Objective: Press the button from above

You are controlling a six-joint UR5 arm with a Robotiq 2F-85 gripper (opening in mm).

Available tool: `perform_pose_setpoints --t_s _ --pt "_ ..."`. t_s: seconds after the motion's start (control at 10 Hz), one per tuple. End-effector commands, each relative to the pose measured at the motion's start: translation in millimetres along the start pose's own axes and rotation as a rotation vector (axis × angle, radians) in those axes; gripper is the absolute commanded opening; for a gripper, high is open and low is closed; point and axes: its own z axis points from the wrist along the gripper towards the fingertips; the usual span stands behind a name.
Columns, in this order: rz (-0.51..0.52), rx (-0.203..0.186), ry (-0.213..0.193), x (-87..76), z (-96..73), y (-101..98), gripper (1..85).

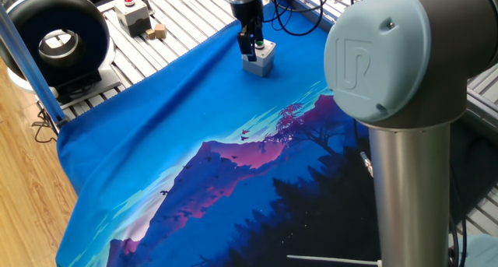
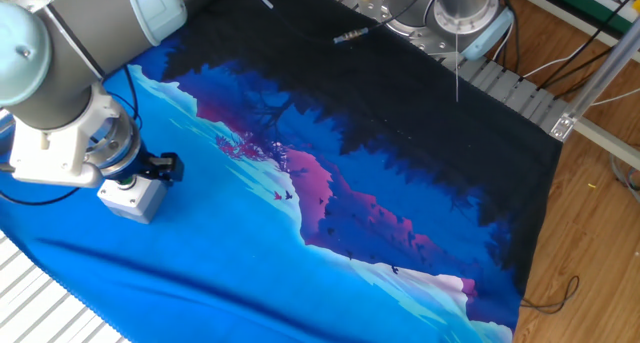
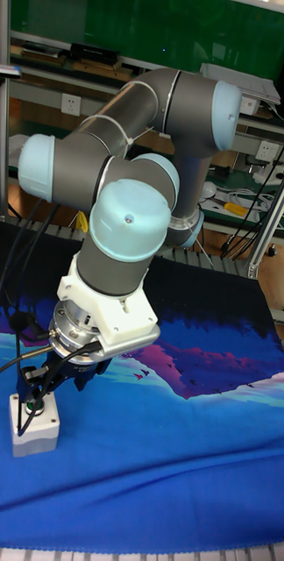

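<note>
The button [image 3: 31, 406], green with a silver ring, caps a small light-grey box [image 1: 261, 61] near the far edge of the blue cloth. My gripper [image 1: 250, 43] points straight down at the top of the box and covers most of the button in that view. In the tall fixed view the gripper [image 3: 30, 392] reaches down to the button; whether it touches cannot be made out. In the other fixed view the wrist hides one of the fingertips above the box [image 2: 135, 199]. The tall fixed view shows a gap between the fingers.
A printed blue and purple cloth [image 1: 194, 142] covers the table. Beyond its far edge, on the slatted metal top, stand a grey box with a red button [image 1: 132, 14] and a small wooden block [image 1: 157, 32]. A black round device [image 1: 54, 41] sits at the left.
</note>
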Motion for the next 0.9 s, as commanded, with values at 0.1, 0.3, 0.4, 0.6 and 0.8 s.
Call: perform_pose_setpoints --t_s 0.1,0.3,0.4,0.6,0.8 --pt "0.036 -0.032 -0.042 -8.5 -4.4 6.7 39.7" --pt "0.042 -0.038 -0.064 -9.2 -16.1 -2.1 1.0" --pt "0.04 -0.034 -0.071 -5.8 -22.6 -5.2 1.0" --pt "0.046 -0.053 -0.076 -4.6 -29.6 -4.7 1.0" --pt "0.046 -0.037 -0.08 -4.4 -36.3 -15.0 1.0"
